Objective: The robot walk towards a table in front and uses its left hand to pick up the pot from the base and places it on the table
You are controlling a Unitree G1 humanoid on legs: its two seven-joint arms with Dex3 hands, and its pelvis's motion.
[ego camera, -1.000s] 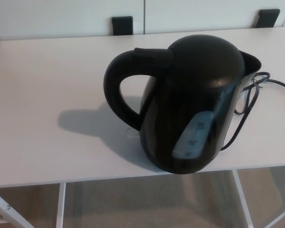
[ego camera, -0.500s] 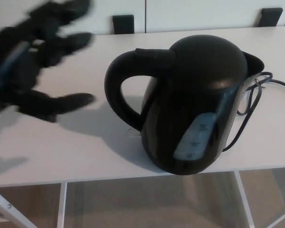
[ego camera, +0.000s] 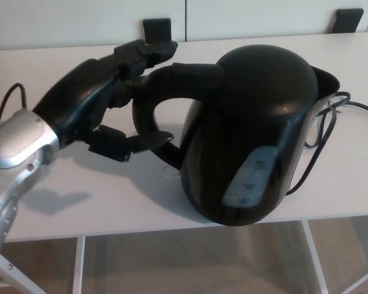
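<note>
Left hand (ego camera: 101, 107) is hovering wide open at the pot (ego camera: 257, 135) handle (ego camera: 193, 72), fingers over it, thumb under, gripping nothing. Pot is sitting near the table (ego camera: 67, 202) front edge.

Left hand (ego camera: 93, 109) black, thick blocky fingers; rounded silver wrist casing (ego camera: 18, 142); thin black cable (ego camera: 5, 103) loop.
</note>
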